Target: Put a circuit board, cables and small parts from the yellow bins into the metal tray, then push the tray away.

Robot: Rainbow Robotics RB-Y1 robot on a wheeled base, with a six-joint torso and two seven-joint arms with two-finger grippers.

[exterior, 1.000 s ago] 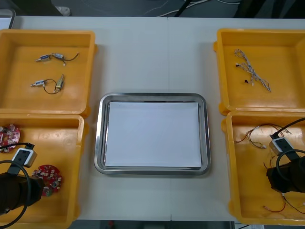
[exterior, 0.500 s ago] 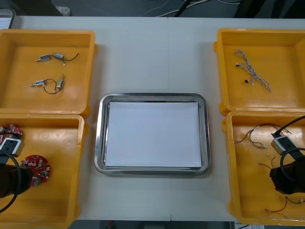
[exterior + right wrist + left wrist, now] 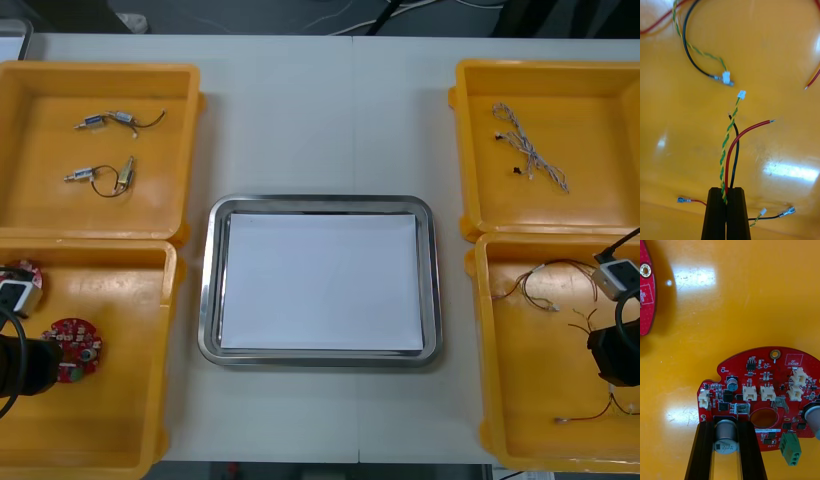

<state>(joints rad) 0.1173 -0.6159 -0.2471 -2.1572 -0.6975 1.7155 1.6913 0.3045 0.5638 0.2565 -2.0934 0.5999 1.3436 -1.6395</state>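
My left gripper (image 3: 42, 360) hangs over the near left yellow bin (image 3: 120, 290), shut on a round red circuit board (image 3: 72, 350). In the left wrist view its fingers (image 3: 704, 450) clamp a silver cylinder on the board (image 3: 763, 401). A second red board (image 3: 645, 288) lies beside it in the bin. My right gripper (image 3: 612, 358) is over the near right yellow bin (image 3: 520, 400), shut (image 3: 727, 192) on a bundle of cables (image 3: 730, 150): twisted green and yellow, red, and black. The metal tray (image 3: 320, 203), white inside, sits between the bins.
The far left bin (image 3: 40, 215) holds small metal parts (image 3: 112, 121) with wires. The far right bin (image 3: 600, 210) holds a twisted pale cable (image 3: 530, 150). More loose cables (image 3: 545, 285) lie in the near right bin.
The left gripper has drawn back to the left with the circuit board in it. The right gripper has risen, lifting its cables along.
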